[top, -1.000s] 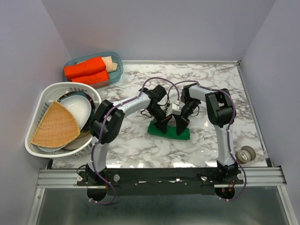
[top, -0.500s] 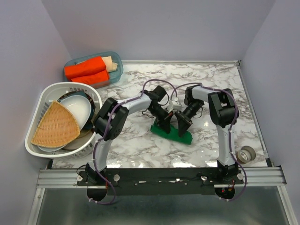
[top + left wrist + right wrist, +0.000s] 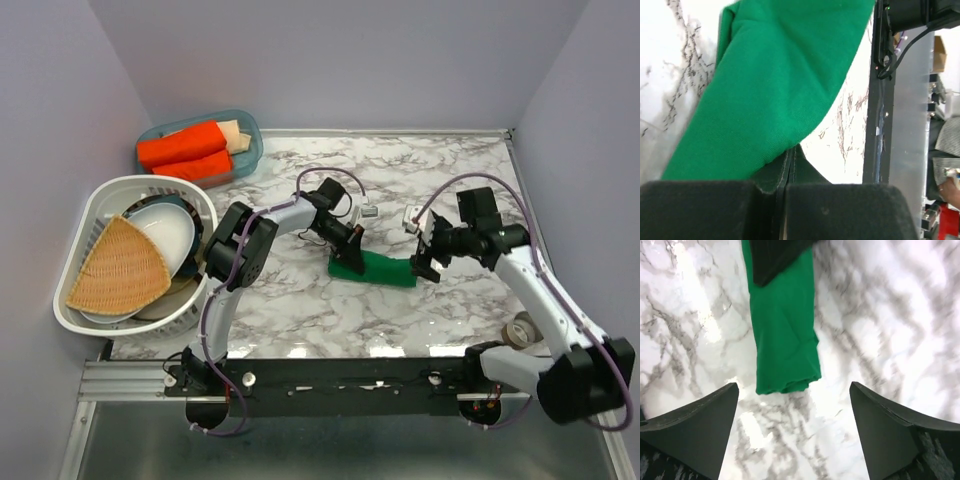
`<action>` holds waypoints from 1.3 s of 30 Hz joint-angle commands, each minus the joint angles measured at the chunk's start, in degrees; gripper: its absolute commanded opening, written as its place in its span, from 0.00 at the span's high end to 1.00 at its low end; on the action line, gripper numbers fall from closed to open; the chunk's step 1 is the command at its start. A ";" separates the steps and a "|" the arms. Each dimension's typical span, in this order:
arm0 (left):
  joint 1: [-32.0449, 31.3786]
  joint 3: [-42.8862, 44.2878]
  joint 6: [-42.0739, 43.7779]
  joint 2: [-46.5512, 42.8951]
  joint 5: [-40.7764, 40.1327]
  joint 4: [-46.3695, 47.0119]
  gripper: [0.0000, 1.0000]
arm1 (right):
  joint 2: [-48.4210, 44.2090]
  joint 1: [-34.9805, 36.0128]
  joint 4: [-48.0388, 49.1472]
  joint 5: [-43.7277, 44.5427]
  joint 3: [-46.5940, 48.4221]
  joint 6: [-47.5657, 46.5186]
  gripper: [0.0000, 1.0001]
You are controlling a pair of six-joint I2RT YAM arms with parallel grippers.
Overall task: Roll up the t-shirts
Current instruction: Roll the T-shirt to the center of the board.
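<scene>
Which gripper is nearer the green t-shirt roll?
Left: left gripper grips one end of the dark green fabric t-shirt roll; right gripper open, just off the other end.

The green t-shirt [image 3: 775, 85] filled the frame from twelve o'clock down to eight, its fabric bunching to a narrow fold at six. There the left gripper [image 3: 785, 187] had its black pads [image 3: 700, 210] pressed together on that fold. White marbled table [image 3: 852, 130] showed at nine and three o'clock. A metal rail [image 3: 905, 125] with dark cables [image 3: 890, 55] ran down the three o'clock edge.
</scene>
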 commanded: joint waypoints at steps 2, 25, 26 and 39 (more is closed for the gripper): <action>0.40 -1.13 -6.27 2.06 1.49 4.34 0.99 | -9.57 8.07 16.31 6.48 -10.03 -4.68 0.00; 0.92 -2.18 -6.80 1.01 2.27 4.87 0.97 | 7.47 14.15 26.49 8.41 -12.85 -3.53 0.00; 0.92 -2.18 -7.07 0.83 2.11 4.78 0.96 | 8.35 14.15 26.58 8.67 -12.85 -3.71 0.00; 4.43 -5.69 -1.36 -22.25 -17.56 -9.44 0.37 | 16.78 14.15 13.87 1.05 -2.92 -4.51 0.99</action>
